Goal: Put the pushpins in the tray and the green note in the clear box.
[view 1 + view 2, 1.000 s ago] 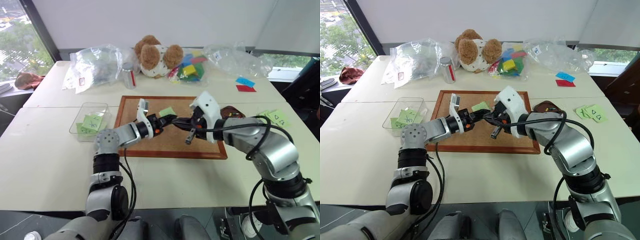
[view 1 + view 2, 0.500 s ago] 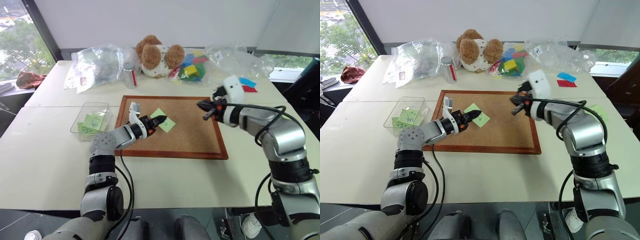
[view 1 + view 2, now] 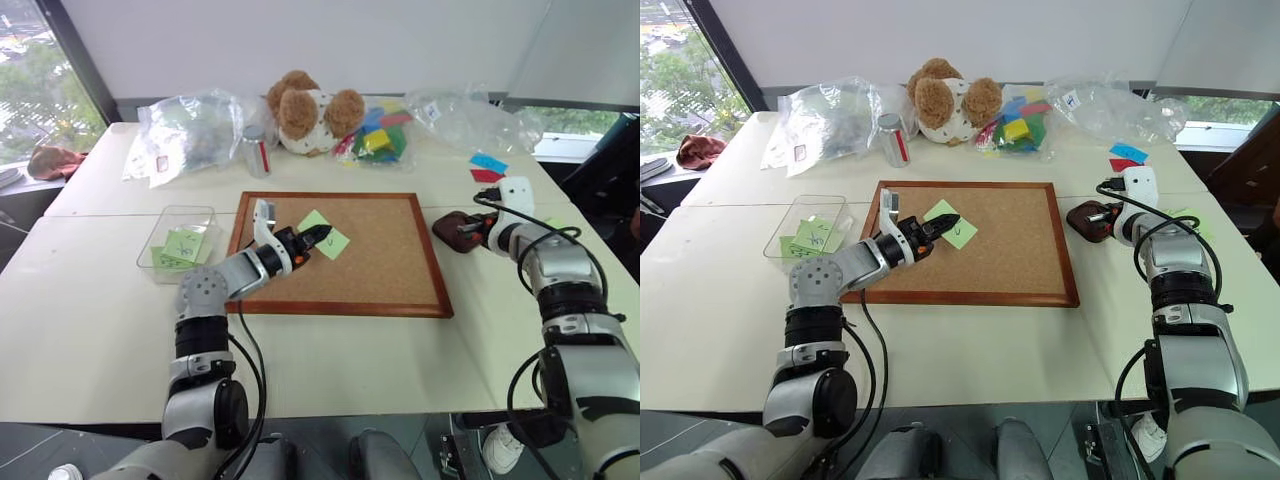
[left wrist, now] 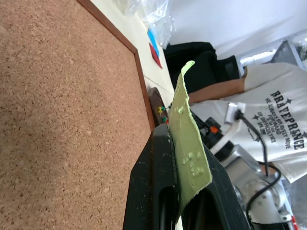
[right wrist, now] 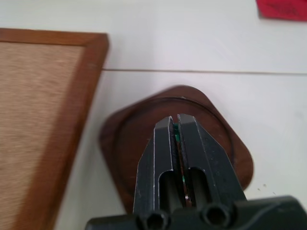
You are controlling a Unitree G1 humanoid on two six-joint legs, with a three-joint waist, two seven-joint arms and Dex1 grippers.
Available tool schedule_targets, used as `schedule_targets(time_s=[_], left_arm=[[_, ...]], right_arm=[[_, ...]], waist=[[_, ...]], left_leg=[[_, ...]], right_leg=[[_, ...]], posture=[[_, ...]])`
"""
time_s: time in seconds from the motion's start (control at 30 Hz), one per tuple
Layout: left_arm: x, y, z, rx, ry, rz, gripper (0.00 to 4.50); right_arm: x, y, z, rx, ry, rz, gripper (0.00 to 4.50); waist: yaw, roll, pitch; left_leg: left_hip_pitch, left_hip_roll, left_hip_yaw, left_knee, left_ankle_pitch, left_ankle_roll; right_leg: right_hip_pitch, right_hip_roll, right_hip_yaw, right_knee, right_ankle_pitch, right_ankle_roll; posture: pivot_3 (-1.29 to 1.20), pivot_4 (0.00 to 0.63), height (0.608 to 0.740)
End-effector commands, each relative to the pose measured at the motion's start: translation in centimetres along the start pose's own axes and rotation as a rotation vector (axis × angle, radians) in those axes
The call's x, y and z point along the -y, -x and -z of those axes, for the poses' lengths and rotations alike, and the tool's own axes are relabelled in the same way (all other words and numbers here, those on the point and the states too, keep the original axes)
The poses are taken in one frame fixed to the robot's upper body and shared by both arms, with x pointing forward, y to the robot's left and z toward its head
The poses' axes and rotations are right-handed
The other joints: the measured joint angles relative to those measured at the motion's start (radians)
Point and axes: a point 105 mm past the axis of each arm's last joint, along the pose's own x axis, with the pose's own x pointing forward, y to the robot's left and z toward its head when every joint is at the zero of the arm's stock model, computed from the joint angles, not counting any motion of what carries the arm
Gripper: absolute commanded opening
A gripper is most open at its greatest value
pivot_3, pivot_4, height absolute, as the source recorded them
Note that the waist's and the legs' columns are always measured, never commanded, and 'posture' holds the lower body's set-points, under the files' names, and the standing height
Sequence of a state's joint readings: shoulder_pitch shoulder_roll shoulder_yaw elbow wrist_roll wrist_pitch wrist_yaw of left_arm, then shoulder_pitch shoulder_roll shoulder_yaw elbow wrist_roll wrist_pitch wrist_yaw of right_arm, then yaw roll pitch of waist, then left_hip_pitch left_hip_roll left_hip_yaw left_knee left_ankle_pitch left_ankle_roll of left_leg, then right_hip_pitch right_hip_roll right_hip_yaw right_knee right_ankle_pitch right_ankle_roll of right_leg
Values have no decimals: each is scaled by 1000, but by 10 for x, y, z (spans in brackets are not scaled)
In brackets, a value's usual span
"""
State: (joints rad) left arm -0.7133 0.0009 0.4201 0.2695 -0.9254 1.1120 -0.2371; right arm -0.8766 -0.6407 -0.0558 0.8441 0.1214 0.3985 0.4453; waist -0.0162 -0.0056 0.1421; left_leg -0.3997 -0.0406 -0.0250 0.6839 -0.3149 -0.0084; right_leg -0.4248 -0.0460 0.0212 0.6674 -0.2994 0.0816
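**pinhead_92:** Pushpins first. The right hand (image 5: 178, 125) sits right over the tray (image 5: 124, 139), which is on the table (image 3: 330, 350) just past the right edge of the corkboard (image 3: 380, 260). Its fingers are pinched together with a speck of green squeezed between the tips. That looks like a pushpin (image 5: 176, 127) to me, though it's tiny. The left wrist view shows a couple of coloured heads lying in the tray, so my guess is this one gets dropped in with them.

**corkfan:** Makes sense of the pose too, fingers aimed down into the dish so the pin falls inside the rim. And the green note (image 3: 322, 236)?

**pinhead_92:** The left hand (image 3: 318, 236) is clamped on one edge of it, over the upper left part of the board. In the left wrist view the note stands up between the fingers, clear of the cork, with little pin dents in the paper. So it's free to carry. The clear box (image 3: 152, 247) is on the table off the board's left side with a few green notes already in it. I'd judge that's the next stop.

**corkfan:** What changed over the last second?

**pinhead_92:** A second ago both hands met over the middle of the board, right at the note. Since then the right arm swung out to the tray while the left hand has hardly moved and kept its hold on the note.
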Motion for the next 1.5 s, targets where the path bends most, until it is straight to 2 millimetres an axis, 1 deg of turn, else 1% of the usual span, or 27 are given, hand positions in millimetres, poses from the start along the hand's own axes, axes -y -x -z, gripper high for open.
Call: schedule_targets(time_s=[0.03, 0.23, 0.3, 0.33, 0.53, 0.57, 0.6, 0.67, 0.73, 0.83, 0.87, 0.93, 1.0, 1.1, 1.17, 1.23, 1.3, 1.37, 1.4, 1.5], left_arm=[[11, 2, -5, 17, -26, 36, 141], [11, 3, -4, 13, -40, 29, 141], [11, 2, -3, 11, -42, 29, 0], [11, 2, -3, 10, -42, 29, 0], [11, 1, -2, 5, -45, 30, 0], [11, 1, -1, 5, -45, 29, 0], [11, 0, -1, 4, -45, 29, 0], [11, 0, -1, 4, -46, 30, 0], [11, 1, -2, 5, -50, 27, 0], [10, 2, -3, 9, -60, 22, 0], [11, 3, -4, 15, -70, 22, 0], [14, 7, -9, 34, -120, 22, 0], [24, 11, -14, 57, -183, 38, 0], [33, 17, -20, 97, -296, 21, 0], [37, 19, -26, 134, -363, -9, 0], [38, 23, -34, 182, -416, -53, 0], [40, 28, -42, 222, -490, -104, 0], [43, 34, -51, 263, -559, -143, 0], [46, 39, -59, 297, -583, -165, 0], [51, 52, -78, 379, -617, -211, 0]], right_arm=[[-1, -1, -13, 50, -7, -14, 0], [-5, -3, -6, 32, -22, -37, 0], [-5, -3, -5, 30, -22, -39, 631], [-5, -3, -5, 31, -22, -40, 861], [-4, 1, -13, 50, -30, -41, 3811], [-3, 1, -13, 51, -30, -41, 4225], [-3, 2, -14, 52, -30, -42, 4441], [-3, 3, -16, 57, -25, -41, 4441], [-2, 6, -23, 74, -24, -43, 4441], [-11, 15, -38, 120, -30, -106, 4441], [-19, 19, -45, 141, -15, -150, 4441], [-44, 34, -60, 193, 28, -291, 4441], [-84, 63, -74, 272, 133, -514, 4441], [-129, 104, -80, 342, 234, -775, 4441], [-153, 128, -79, 352, 265, -932, 4441], [-169, 145, -76, 347, 284, -1040, 4441], [-179, 153, -74, 341, 308, -1097, 4441], [-183, 153, -73, 335, 322, -1105, 4441], [-186, 153, -73, 333, 329, -1113, 4441], [-190, 152, -73, 334, 339, -1119, 4441]], waist=[[0, 0, 0], [1, 0, 0], [0, 0, 0], [0, 0, 0], [0, 0, 0], [0, 0, 0], [0, 0, 0], [0, 0, 0], [1, 0, 0], [2, 0, 0], [2, 0, 0], [2, 0, 0], [2, 0, 0], [2, 0, 0], [4, 0, 0], [5, 0, 0], [7, 0, 0], [6, 0, 0], [6, 0, 0], [6, 0, 0]], left_leg=[[0, 0, 0, 0, 0, 0], [0, 0, 0, 0, 0, 0], [0, 0, 0, 0, 0, 0], [0, 0, 0, 0, 0, 0], [0, 0, 0, 0, 0, 0], [0, 0, 0, 0, 0, 0], [0, 0, 0, 0, 0, 0], [0, 0, 0, 0, 0, 0], [0, 0, 0, 0, 0, 0], [0, 0, 0, 0, 0, 0], [0, 0, 0, 0, 0, 0], [0, 0, 0, 0, 0, 0], [0, 0, 0, 0, 0, 0], [0, 0, -1, 0, 0, 0], [0, 0, -1, 0, 0, 0], [0, 0, -1, 1, 0, 0], [1, 0, -1, 1, 0, 0], [1, 0, -1, 1, 0, 0], [1, 0, -1, 1, 0, 0], [1, 0, -1, 1, 0, 0]], right_leg=[[0, 0, 0, 0, 0, 0], [0, 0, 0, 0, 0, 0], [0, 0, 0, 0, 0, 0], [0, 0, 0, 0, 0, 0], [0, 0, 0, 0, 0, 0], [0, 0, 0, 0, 0, 0], [0, 0, 0, 0, 0, 0], [0, 0, 0, 0, 0, 0], [0, 0, 0, 0, 0, 0], [0, 0, 0, 0, 0, 0], [0, 0, 0, 0, 0, 0], [0, 0, 0, 0, 0, 0], [0, 0, 0, 0, 0, 0], [0, 0, 0, 0, 0, 0], [0, 0, 0, 0, 0, 0], [1, 0, 0, 0, 0, 1], [2, 0, 0, 0, 1, 1], [2, 0, 0, 0, 1, 1], [2, 0, 0, 0, 1, 1], [2, 0, 0, 0, 1, 1]], posture=[[0, 150, 740], [0, 150, 740], [0, 150, 740], [0, 150, 740], [0, 150, 740], [0, 150, 740], [0, 150, 740], [0, 150, 740], [0, 150, 740], [0, 150, 740], [0, 150, 740], [0, 150, 740], [0, 150, 740], [0, 150, 740], [0, 150, 740], [0, 150, 740], [0, 150, 740], [0, 150, 740], [0, 150, 740], [0, 150, 740]])
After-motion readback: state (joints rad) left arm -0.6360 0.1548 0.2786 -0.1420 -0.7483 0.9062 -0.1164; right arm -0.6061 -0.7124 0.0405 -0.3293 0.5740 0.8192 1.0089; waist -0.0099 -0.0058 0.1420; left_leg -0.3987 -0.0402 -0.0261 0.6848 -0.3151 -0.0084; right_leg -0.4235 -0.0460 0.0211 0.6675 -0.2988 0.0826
